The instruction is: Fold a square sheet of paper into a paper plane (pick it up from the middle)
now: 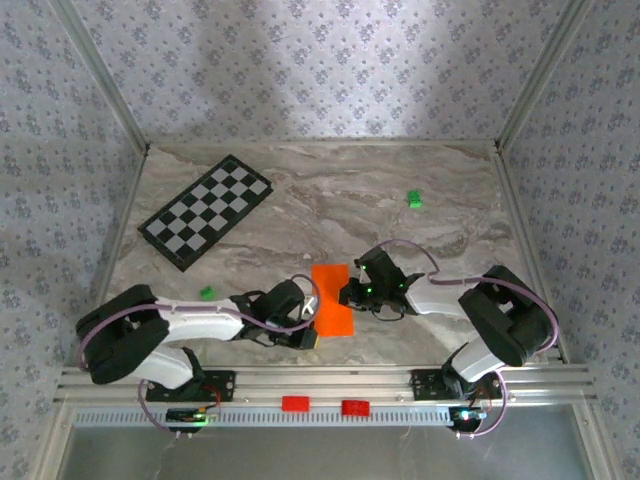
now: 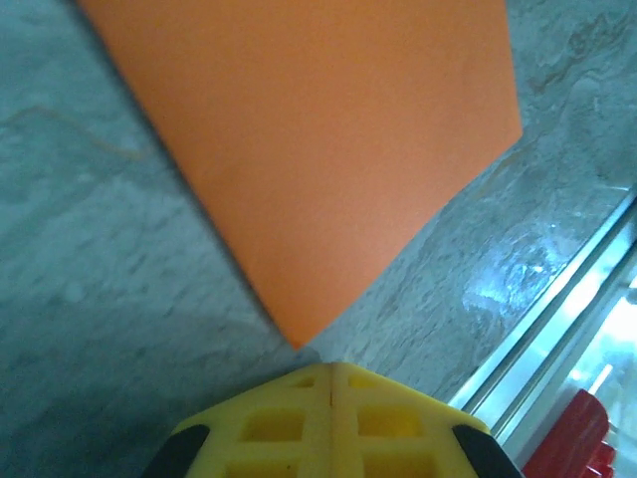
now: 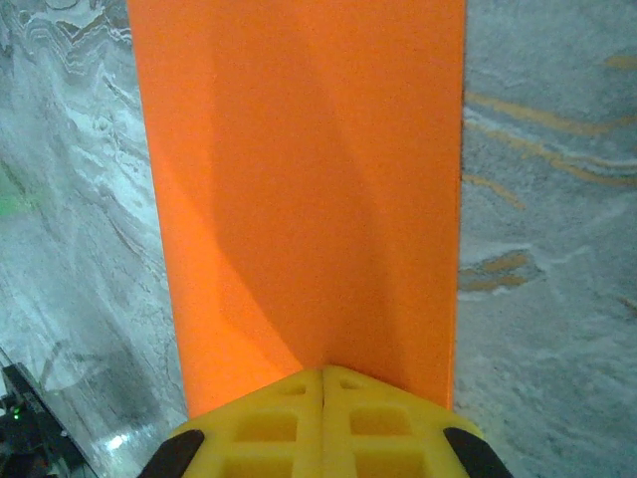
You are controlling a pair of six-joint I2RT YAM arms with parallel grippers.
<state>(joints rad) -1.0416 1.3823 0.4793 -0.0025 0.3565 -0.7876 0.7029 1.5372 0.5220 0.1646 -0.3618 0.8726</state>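
The orange sheet of paper point(image 1: 333, 298) lies flat on the grey veined marble counter point(image 1: 400, 240), smooth, matte and oblong from above. The left claw point(image 2: 330, 370) is closed, its yellow fingers pressed together just short of a paper corner. The right claw point(image 3: 323, 373) is likewise closed, its tip on the sheet.

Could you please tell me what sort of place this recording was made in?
Probably a lab test cell for tabletop manipulation: a marble-look table fenced by an aluminium frame and patterned backdrop walls, with a checkered board lying on it.
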